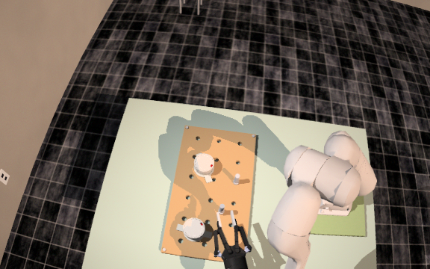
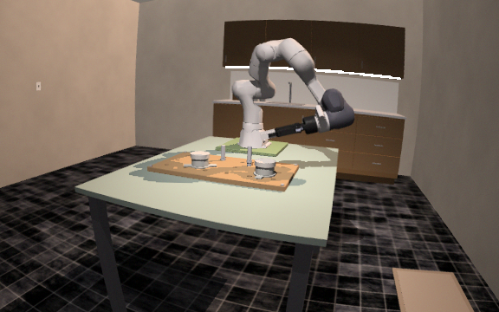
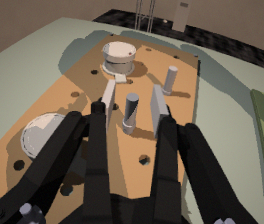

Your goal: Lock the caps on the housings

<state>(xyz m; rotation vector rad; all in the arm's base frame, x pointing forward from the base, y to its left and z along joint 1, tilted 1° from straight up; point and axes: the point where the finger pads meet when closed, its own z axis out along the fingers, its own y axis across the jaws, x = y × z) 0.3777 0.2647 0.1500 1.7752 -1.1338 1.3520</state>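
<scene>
The white seven-joint arm arches high from its base, then bends down to a grey wrist at about two o'clock. From there the black two-finger gripper reaches out nearly level — fingers partly closed, a gap between the pale fingertips, holding nothing.

We see a pale green counter carrying an orange-brown board. Both white caps bear red dots, above black-and-grey checked floor.
</scene>
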